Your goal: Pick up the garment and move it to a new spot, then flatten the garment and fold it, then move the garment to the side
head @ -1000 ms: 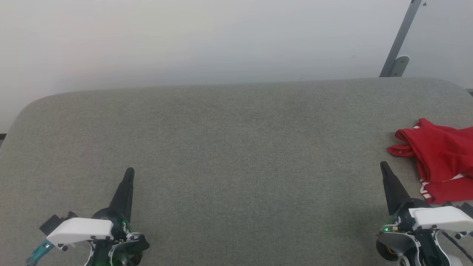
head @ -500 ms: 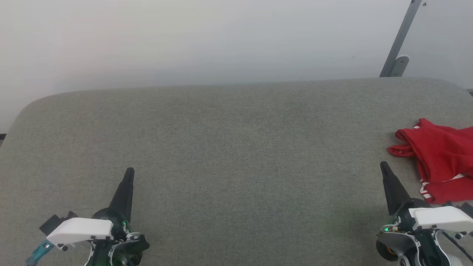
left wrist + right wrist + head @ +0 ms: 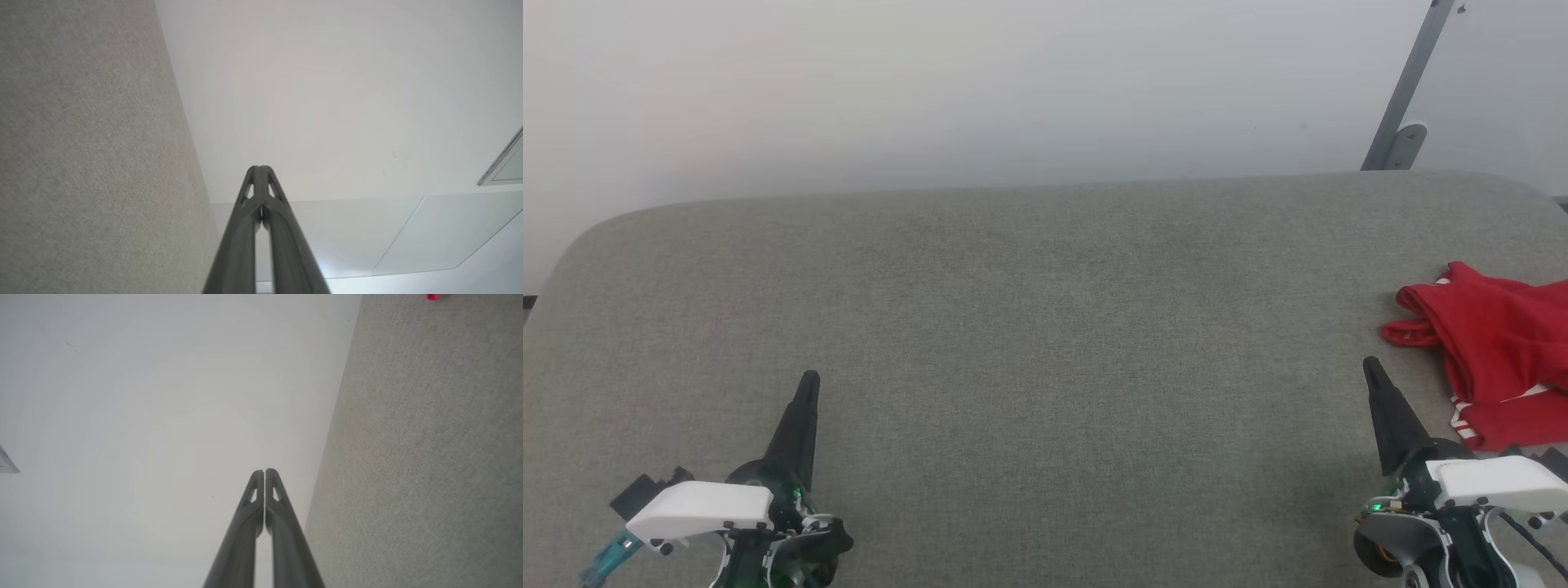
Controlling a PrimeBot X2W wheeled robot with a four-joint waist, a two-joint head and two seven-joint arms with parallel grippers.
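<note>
— Where do we have the garment [image 3: 1499, 351]?
— At the counter's [image 3: 1045, 327] right edge, about midway between its far and near sides. It lies crumpled in a red heap, and the head view cuts it off on the right. We see red-and-white striped trim at its near end.
— And our arms?
— Both are low at the near edge. The left fingers [image 3: 805, 398] are over the near left part of the counter. They point toward the far edge and are well apart from the garment. The right fingers [image 3: 1379, 388] are near the right edge, just beside the garment, with bare grey cloth between their tip and the red folds.
— Does the right wrist touch the garment?
— We cannot tell; its white housing [image 3: 1494, 482] overlaps the striped end in the head view.
— How do the fingers stand?
— In the left wrist view the left fingers [image 3: 256, 171] are pressed together at the tips, holding nothing. In the right wrist view the right fingers [image 3: 259, 476] are closed too, with a hairline slit between them and nothing in it. A scrap of red garment [image 3: 434, 296] shows at that view's top edge, on the counter [image 3: 429, 457].
— And behind the counter?
— A plain pale wall [image 3: 931, 82], and a slanted grey bar [image 3: 1409, 82] by the far right corner.
</note>
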